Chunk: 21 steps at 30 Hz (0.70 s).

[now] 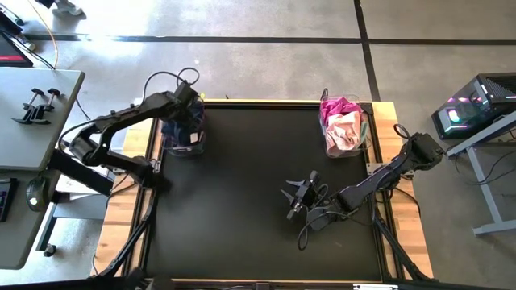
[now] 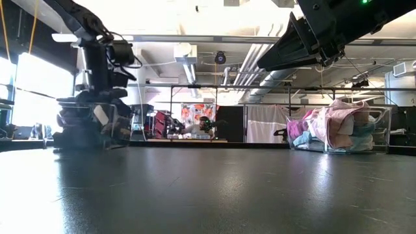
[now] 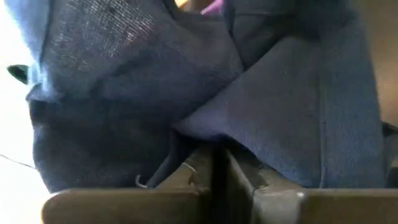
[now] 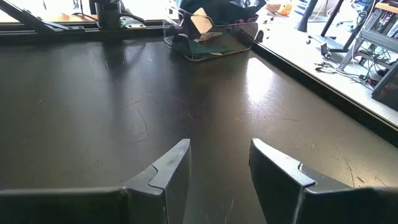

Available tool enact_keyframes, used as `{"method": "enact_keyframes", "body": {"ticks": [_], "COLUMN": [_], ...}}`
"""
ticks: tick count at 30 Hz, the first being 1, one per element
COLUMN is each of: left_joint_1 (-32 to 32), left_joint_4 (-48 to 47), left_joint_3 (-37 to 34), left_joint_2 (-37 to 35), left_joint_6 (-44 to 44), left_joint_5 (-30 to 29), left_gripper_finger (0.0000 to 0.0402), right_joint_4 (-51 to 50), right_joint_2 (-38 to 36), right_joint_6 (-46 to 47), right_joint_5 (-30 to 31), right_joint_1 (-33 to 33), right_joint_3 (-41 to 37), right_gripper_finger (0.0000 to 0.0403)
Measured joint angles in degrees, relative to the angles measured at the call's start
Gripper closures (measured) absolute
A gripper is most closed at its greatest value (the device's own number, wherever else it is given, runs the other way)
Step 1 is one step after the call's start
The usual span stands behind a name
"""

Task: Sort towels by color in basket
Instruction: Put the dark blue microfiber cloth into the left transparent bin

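Observation:
A clear basket [image 1: 182, 135] at the table's far left holds dark navy and black towels [image 2: 81, 120]. My left gripper [image 1: 190, 103] reaches down into it, shut on a navy towel [image 3: 186, 87] that fills the left wrist view. A second clear basket [image 1: 347, 129] at the far right holds magenta and peach-pink towels [image 2: 338, 123]. My right gripper [image 1: 297, 195] is open and empty, low over the black mat right of the middle, with its fingers [image 4: 168, 171] apart. A green cloth shows among the dark ones in the left basket. My left gripper pinches a fold of the navy towel [image 3: 198, 140] between its two fingers, which come from above and point down into the left basket. The towel lies bunched on the other dark cloths in the basket. One layer or several, I cannot tell.
The black mat [image 1: 242, 201] between the two baskets is bare. Wooden table edges [image 1: 407, 234] flank it. Cables [image 1: 318, 217] trail from the right arm near its gripper. A desk [image 1: 32, 105] stands left of the table, and a computer [image 1: 476, 109] to the right.

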Motion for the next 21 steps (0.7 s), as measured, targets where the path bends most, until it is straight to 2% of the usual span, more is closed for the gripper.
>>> {"method": "enact_keyframes", "body": {"ticks": [5,14,16,19,21], "left_joint_1": [0.0,-1.7,-2.0,-0.2,2.5], "left_joint_4": [-0.7,-15.2,-14.0,-5.5,-1.9], "left_joint_3": [1.7,14.3,15.8,15.9,15.8], "left_joint_2": [-1.5,-7.9,-8.9,-9.7,-8.4], "left_joint_6": [3.4,2.0,3.3,3.7,3.4], "left_joint_5": [-0.9,6.9,5.0,-0.4,-0.5], "left_gripper_finger": [0.0396,0.034,0.0336,0.0339,0.035], "right_joint_4": [0.0,0.0,0.0,0.2,0.9], "right_joint_2": [0.0,0.0,0.0,0.0,0.0], "right_joint_6": [0.0,0.4,0.5,0.6,0.5], "right_joint_5": [0.0,-0.1,-0.2,-0.5,-0.8], "right_joint_1": [0.0,-0.7,-0.9,-1.1,-1.1], "right_joint_3": [0.0,0.0,0.0,0.0,0.0], "right_gripper_finger": [0.0247,0.0247,0.0247,0.0247,0.0247]}}
